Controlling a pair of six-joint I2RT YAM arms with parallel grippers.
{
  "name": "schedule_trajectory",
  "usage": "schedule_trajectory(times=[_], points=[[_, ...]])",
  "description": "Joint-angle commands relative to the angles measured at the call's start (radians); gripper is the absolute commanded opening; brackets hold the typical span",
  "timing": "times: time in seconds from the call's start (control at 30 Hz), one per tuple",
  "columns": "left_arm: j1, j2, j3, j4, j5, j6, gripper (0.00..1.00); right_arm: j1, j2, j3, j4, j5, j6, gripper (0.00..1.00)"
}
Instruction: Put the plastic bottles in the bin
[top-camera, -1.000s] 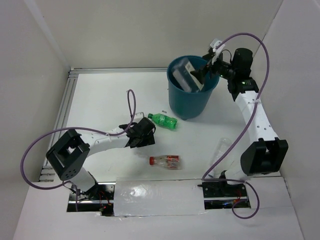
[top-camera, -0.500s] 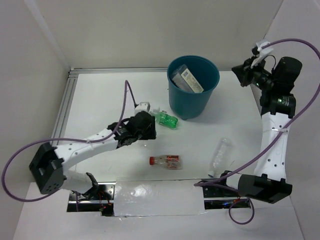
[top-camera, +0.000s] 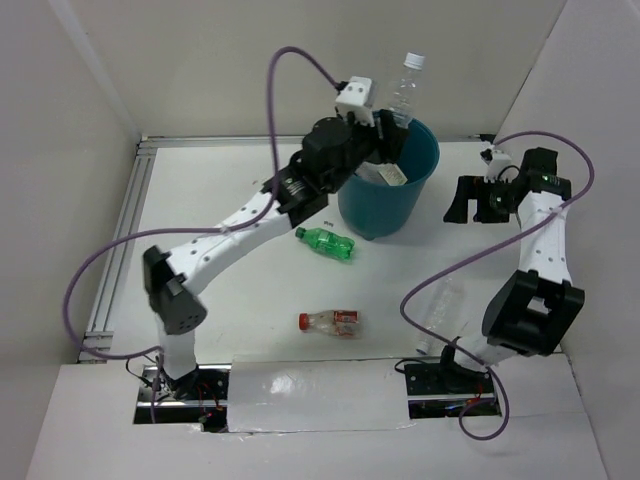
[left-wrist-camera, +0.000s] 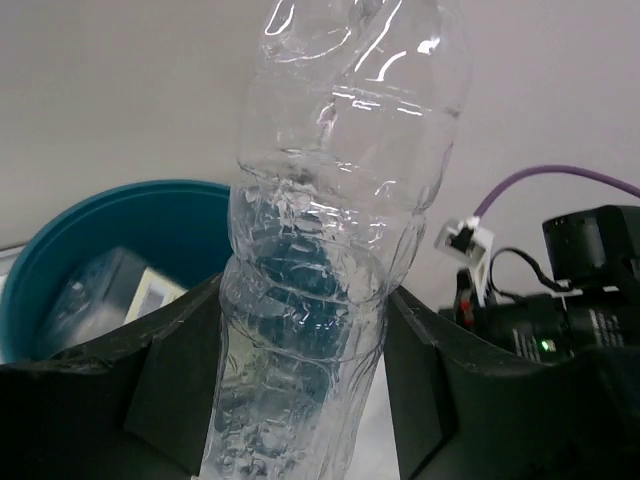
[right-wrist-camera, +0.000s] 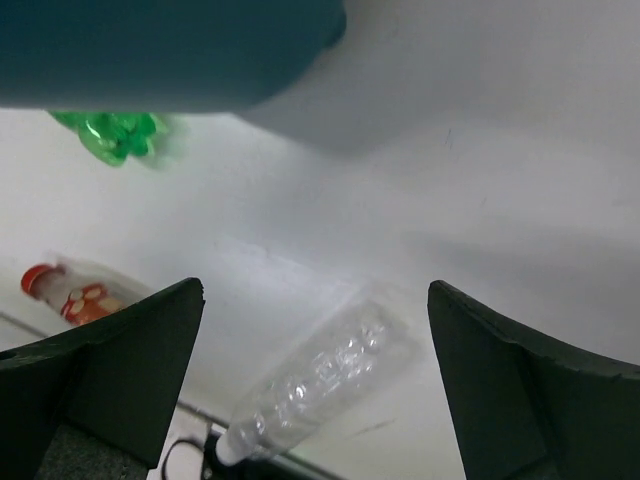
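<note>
Left gripper (top-camera: 388, 125) now holds a clear bottle (top-camera: 404, 88) above the bin (top-camera: 410, 195)

The teal bin (top-camera: 372, 212) sits upright toward the back of the table, round and narrowing toward its base. A flat boxy package (top-camera: 388, 173) with a white label is lying tilted inside it. Right above the rim there's a crinkly clear bottle (left-wrist-camera: 330, 250) with a white cap, standing upright in mid-air, pinched low on its body by the left gripper (left-wrist-camera: 310, 345). Three more are lying on their sides on the table. The green bottle (top-camera: 327, 242) is just in front of the bin, and the red-capped bottle (top-camera: 330, 321) with a red label is nearer the front edge. A slim clear bottle (top-camera: 440, 305) lies off to the right, well apart from both.
</note>
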Motion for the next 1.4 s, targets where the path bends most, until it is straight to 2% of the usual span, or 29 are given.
schedule_trajectory(times=[0.0, 0.07, 0.2, 0.23, 0.27, 0.47, 0.57, 0.67, 0.7, 0.8, 0.83, 0.9, 1.03, 1.1, 1.2, 1.23, 1.33, 1.37], points=[[-0.004, 0.164, 0.181, 0.024, -0.023, 0.082, 0.24, -0.042, 0.066, 0.012, -0.177, 0.004, -0.05, 1.0], [0.005, 0.264, 0.268, 0.024, -0.05, 0.082, 0.28, -0.089, 0.078, 0.012, -0.208, -0.022, -0.091, 1.0], [0.015, 0.35, 0.33, 0.001, -0.049, 0.044, 0.77, -0.136, 0.12, 0.021, -0.277, -0.013, -0.151, 1.0], [0.015, 0.35, 0.341, 0.001, -0.038, 0.032, 0.96, -0.136, 0.132, 0.021, -0.305, 0.004, -0.179, 1.0], [0.015, 0.35, 0.341, 0.001, -0.038, 0.032, 1.0, -0.151, 0.132, 0.021, -0.305, 0.023, -0.179, 1.0], [0.015, 0.312, 0.351, 0.019, 0.003, 0.032, 1.0, -0.14, 0.207, -0.012, -0.339, 0.11, -0.174, 1.0], [0.015, 0.195, 0.257, 0.051, -0.007, 0.05, 1.0, -0.13, 0.255, -0.034, -0.339, 0.148, -0.165, 1.0], [0.015, -0.018, 0.016, 0.076, -0.041, 0.059, 1.0, -0.13, 0.304, -0.045, -0.339, 0.161, -0.153, 1.0], [0.005, -0.079, -0.15, 0.105, -0.041, 0.078, 1.0, -0.119, 0.316, -0.058, -0.339, 0.161, -0.153, 1.0], [-0.029, -0.324, -0.407, 0.128, -0.063, 0.101, 1.0, -0.078, 0.361, -0.086, -0.339, 0.179, -0.153, 1.0], [-0.05, -0.381, -0.563, 0.116, -0.072, 0.101, 1.0, -0.044, 0.374, -0.098, -0.339, 0.191, -0.142, 1.0], [-0.083, -0.537, -0.77, 0.078, -0.083, 0.101, 1.0, 0.005, 0.44, -0.107, -0.339, 0.211, -0.142, 1.0], [-0.136, -0.725, -1.012, -0.013, -0.083, 0.073, 1.0, 0.041, 0.522, -0.072, -0.339, 0.221, -0.124, 1.0], [-0.179, -0.776, -1.079, -0.076, -0.083, 0.049, 1.0, 0.05, 0.583, -0.057, -0.339, 0.221, -0.113, 0.99], [-0.244, -0.848, -1.175, -0.119, -0.093, 0.017, 1.0, 0.082, 0.618, -0.046, -0.339, 0.23, -0.104, 0.92], [-0.256, -0.862, -1.193, -0.133, -0.093, 0.006, 1.0, 0.082, 0.618, -0.066, -0.339, 0.23, -0.104, 0.83], [-0.278, -0.882, -1.235, -0.162, -0.121, -0.029, 1.0, 0.108, 0.606, -0.1, -0.339, 0.23, -0.104, 0.69], [-0.278, -0.882, -1.248, -0.171, -0.121, -0.042, 1.0, 0.108, 0.606, -0.1, -0.339, 0.23, -0.104, 0.57]])
